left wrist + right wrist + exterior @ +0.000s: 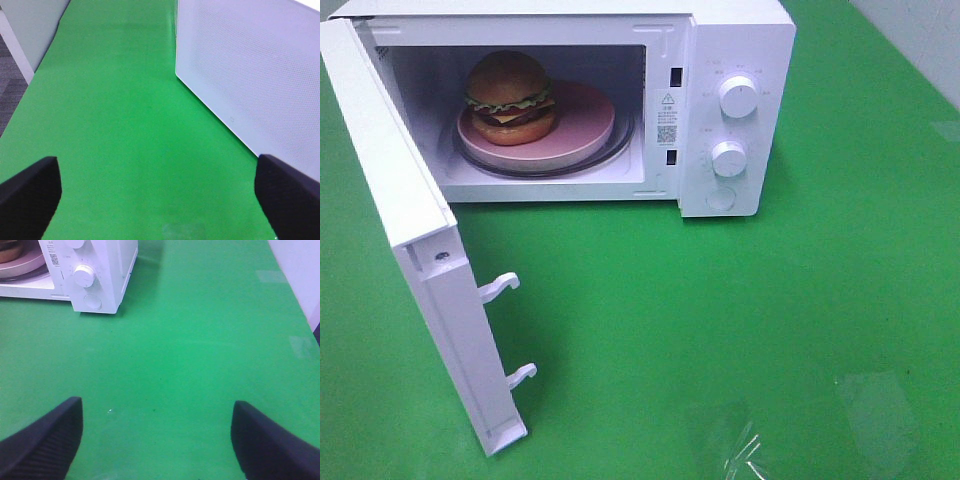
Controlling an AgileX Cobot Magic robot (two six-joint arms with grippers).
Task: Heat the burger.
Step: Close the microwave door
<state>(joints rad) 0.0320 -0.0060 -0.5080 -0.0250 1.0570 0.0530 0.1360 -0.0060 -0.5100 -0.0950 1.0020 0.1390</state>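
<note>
Burger (510, 95): a domed tan bun with a green lettuce edge and dark filling. It stands upright inside the microwave (740, 40) on a flat pink plate (585, 125), set off-centre toward the hinge side, so that a wide bare part of the plate lies beside it. The plate rests on the glass turntable (623, 148) on the cavity floor.

Door (410, 250): swung fully open on the left of the oven, its inner face toward the cavity. Two white latch hooks, upper (500, 287) and lower (522, 376), project from its free edge.

Control panel, right of the cavity: upper knob (737, 96), lower knob (729, 158) and a round button (721, 198) below them.

The oven stands on a green table (770, 320).

Left gripper (157, 192): low over the table beside the door's outer, perforated face. Its jaws are spread wide with only bare green surface between the dark fingers (30, 195).

Right gripper (157, 437): over the table in front of the control panel and well apart from it. Its jaws are likewise wide and hold nothing.

Neither gripper shows in the high view.
</note>
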